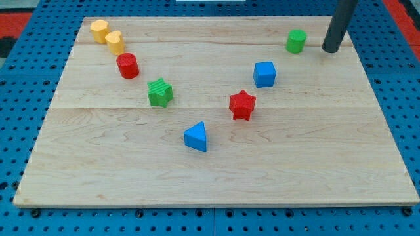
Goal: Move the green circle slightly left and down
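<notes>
My tip (331,50) rests on the wooden surface (216,177) at the far right, just right of the green circle (296,41) and apart from it. The blue cube (264,74) lies nearer and to the left of the circle, and the red star (242,105) sits nearer still, just left of the cube. The blue triangle (196,137) is the nearest block, close to the middle. The green star (159,92) stands left of centre. Farther and leftward comes the red cylinder (127,66), then two yellow blocks touching each other at the far left: one (115,42) beside the cylinder, the other (99,30) farthest.
</notes>
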You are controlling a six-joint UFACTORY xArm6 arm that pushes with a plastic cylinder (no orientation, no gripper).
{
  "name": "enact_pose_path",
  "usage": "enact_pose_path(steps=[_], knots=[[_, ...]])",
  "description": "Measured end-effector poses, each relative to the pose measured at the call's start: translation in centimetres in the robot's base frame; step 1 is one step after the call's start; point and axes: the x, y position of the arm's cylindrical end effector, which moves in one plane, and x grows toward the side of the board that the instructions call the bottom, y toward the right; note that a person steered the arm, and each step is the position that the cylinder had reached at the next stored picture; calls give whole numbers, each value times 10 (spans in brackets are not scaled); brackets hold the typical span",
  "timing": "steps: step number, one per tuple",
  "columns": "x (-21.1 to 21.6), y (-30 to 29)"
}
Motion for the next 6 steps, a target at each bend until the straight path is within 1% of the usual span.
enact_pose_path(steps=[1, 2, 3, 5, 6], knots=[[-11, -33], [-6, -87], [5, -100], [3, -86], [-14, -42]])
